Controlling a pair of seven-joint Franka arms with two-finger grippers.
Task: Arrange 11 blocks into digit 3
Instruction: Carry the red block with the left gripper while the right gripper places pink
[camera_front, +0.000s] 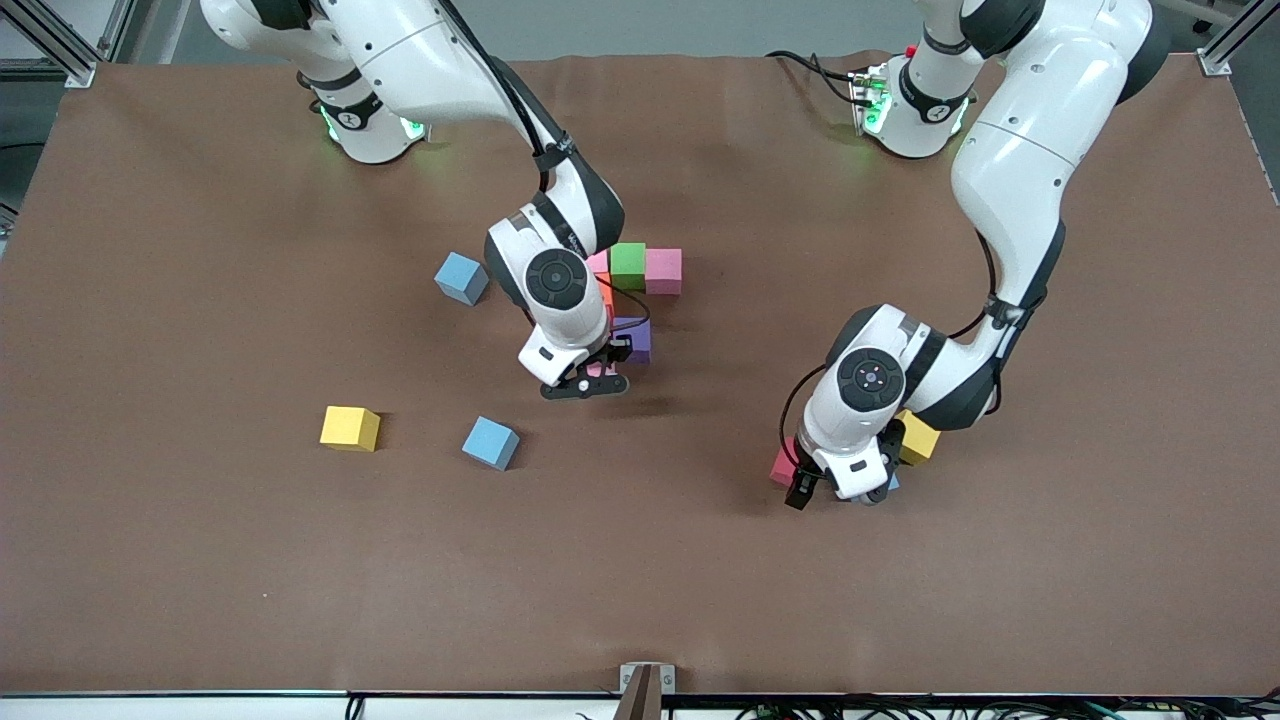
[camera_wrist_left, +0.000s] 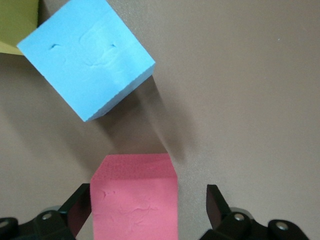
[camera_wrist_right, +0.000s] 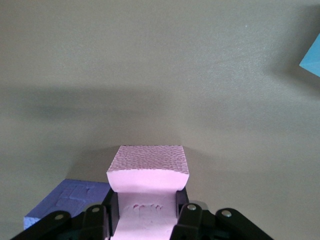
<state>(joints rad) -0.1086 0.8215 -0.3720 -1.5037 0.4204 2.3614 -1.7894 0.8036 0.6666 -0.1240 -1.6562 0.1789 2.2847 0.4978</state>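
So the right claw (camera_front: 590, 378) is clamped tight on a small matte pink foam cube (camera_wrist_right: 148, 172), held low over the brown table (camera_front: 200, 560) just beside the purple cube (camera_front: 637, 338). The half-built figure sits there: a green cube (camera_front: 628, 264) and a pink cube (camera_front: 663, 270) side by side in a row, with an orange cube (camera_front: 605, 293) partly hidden under the arm. The left claw (camera_front: 835, 487) is spread wide, with a red cube (camera_wrist_left: 135, 200) sitting loose between the fingers, nothing gripped. A light blue cube (camera_wrist_left: 86, 55) and a yellow cube (camera_front: 918, 437) are found just beside it. Toward the right arm's end of the table, another yellow cube (camera_front: 350, 428) and two light blue cubes (camera_front: 491, 442) (camera_front: 462, 277) are scattered well apart.
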